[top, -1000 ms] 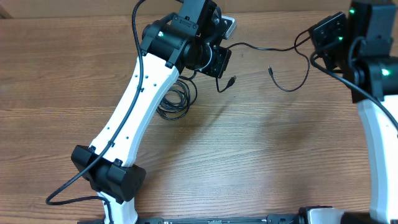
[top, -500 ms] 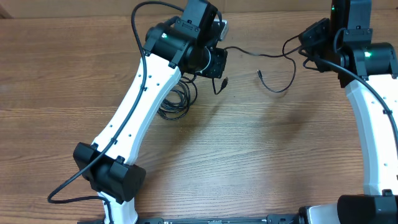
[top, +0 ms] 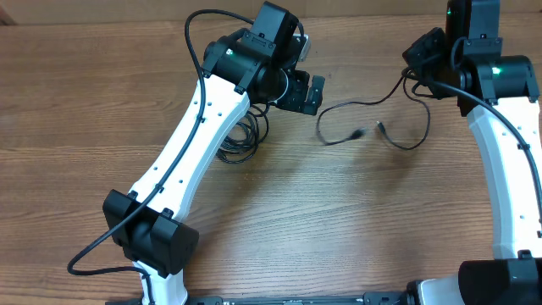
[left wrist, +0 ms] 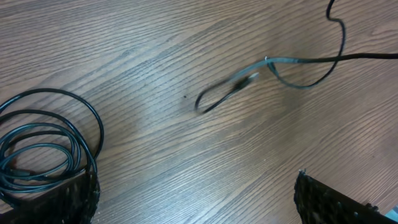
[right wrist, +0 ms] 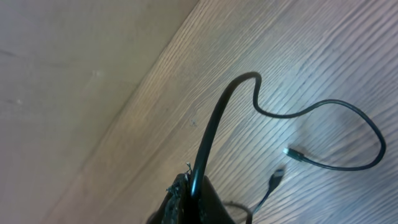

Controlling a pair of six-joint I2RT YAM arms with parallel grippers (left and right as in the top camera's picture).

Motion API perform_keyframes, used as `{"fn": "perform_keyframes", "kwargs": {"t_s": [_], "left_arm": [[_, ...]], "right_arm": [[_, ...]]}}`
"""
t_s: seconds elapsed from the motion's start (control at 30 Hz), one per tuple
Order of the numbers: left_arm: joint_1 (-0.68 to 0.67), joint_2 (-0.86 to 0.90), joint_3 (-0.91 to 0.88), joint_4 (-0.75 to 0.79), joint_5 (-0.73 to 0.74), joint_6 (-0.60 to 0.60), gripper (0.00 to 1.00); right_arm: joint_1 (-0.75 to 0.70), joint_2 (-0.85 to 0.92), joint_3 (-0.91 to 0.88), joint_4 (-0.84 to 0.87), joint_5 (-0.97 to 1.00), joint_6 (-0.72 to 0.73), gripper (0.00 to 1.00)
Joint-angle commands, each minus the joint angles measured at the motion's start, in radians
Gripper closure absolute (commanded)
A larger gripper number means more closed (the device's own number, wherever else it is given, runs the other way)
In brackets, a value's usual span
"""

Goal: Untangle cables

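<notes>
Black cable (right wrist: 212, 124) is pinched in the right jaws at two o'clock; left jaws gape empty at twelve.

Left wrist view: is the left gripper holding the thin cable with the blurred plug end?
No, the left gripper is open and empty; the thin cable sits well ahead of it.

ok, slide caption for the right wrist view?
Right claw pinching a black cable that loops across the wooden table to its free plug, a second plug beside it.
</notes>
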Motion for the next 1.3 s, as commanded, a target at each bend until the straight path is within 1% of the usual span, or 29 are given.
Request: {"fn": "perform_keyframes", "kwargs": {"t_s": [0.0, 0.23, 0.5, 0.63, 0.77, 0.9, 1.0, 1.27], "left_arm": [[-0.001, 0.006, -0.008, 0.004, -0.017, -0.027, 0.00], [0.034, 0.006, -0.008, -0.014, -0.061, -0.128, 0.00], [0.059, 0.006, -0.008, -0.030, -0.065, -0.132, 0.00], [0.059, 0.005, -0.008, -0.099, -0.051, -0.125, 0.00], [0.059, -0.007, -0.008, -0.115, -0.037, -0.105, 0.00], [0.059, -0.063, -0.008, -0.129, -0.039, -0.094, 0.00], [0.058, -0.126, -0.008, -0.159, -0.045, -0.079, 0.00], [0.058, -0.280, -0.008, -0.323, -0.132, -0.080, 0.00]], "right_arm": [[-0.002, 0.009, -0.005, 0.009, 0.010, -0.116, 0.96], [-0.002, 0.009, -0.005, 0.009, 0.010, -0.286, 0.96], [-0.002, 0.009, -0.005, -0.016, -0.023, -0.293, 0.96], [-0.002, 0.009, -0.005, -0.020, -0.075, -0.293, 0.96], [-0.002, 0.009, -0.005, -0.029, -0.080, -0.294, 0.96], [-0.002, 0.009, -0.005, -0.038, -0.080, -0.296, 0.96], [-0.002, 0.009, -0.005, -0.037, -0.080, -0.330, 0.96], [-0.002, 0.009, -0.005, -0.040, -0.081, -0.356, 0.96]]}}
